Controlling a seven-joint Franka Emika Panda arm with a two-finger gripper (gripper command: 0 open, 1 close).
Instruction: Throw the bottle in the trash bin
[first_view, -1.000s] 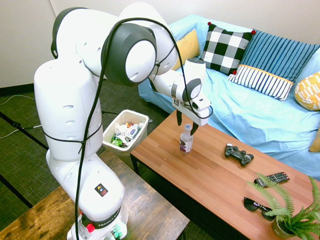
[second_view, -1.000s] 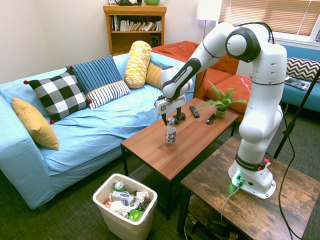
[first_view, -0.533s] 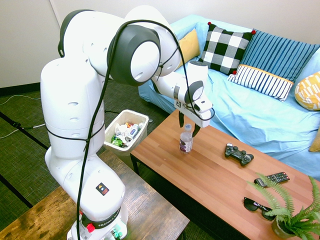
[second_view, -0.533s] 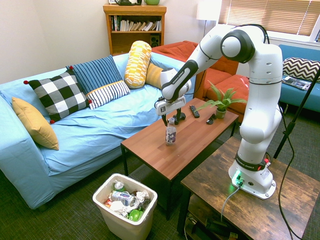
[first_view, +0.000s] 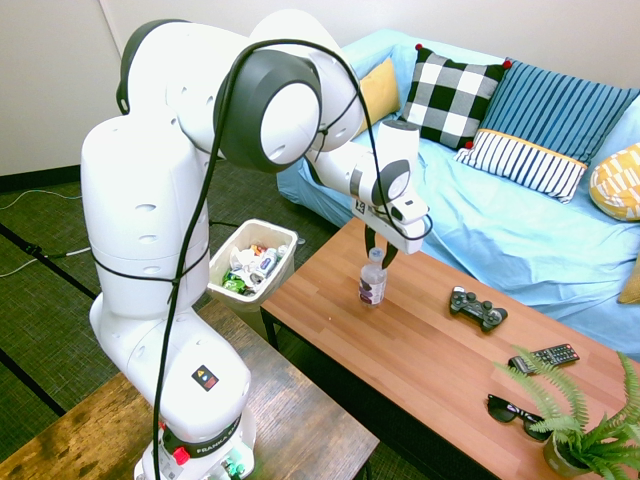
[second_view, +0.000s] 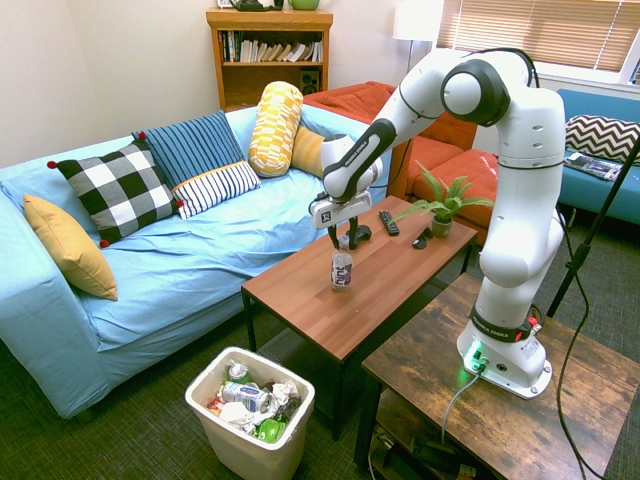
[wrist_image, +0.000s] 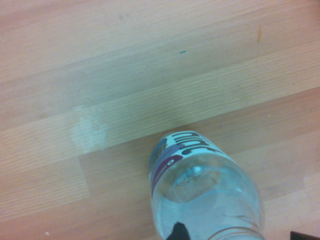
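Standing upright near the corner of the wooden surface (first_view: 420, 350) closest to the bin, the bottle (first_view: 372, 281) (clear plastic, white cap, dark maroon label) hasn't been lifted yet. Right over it, the gripper (first_view: 376, 250) points straight down w/ its two dark fingers either side of the cap and neck. Jaws look drawn in close to the neck, but I can't tell from either exterior view whether they actually pinch it, so no confirmed hold. Wrist view shows the bottle's shoulder and label from above, base on the wood.

Trash bin (second_view: 243, 447) sits on the floor beyond that end of the surface, well apart from the bottle, already partly full of crumpled wrappers and containers. Further along the surface: game controller (first_view: 477, 306), TV remote (first_view: 543, 356), sunglasses (first_view: 511, 410), potted fern (first_view: 580, 420).

Progress: early. Approach done, grasp at best underway. Left: secure grip, lift, carry across to the bin, release.
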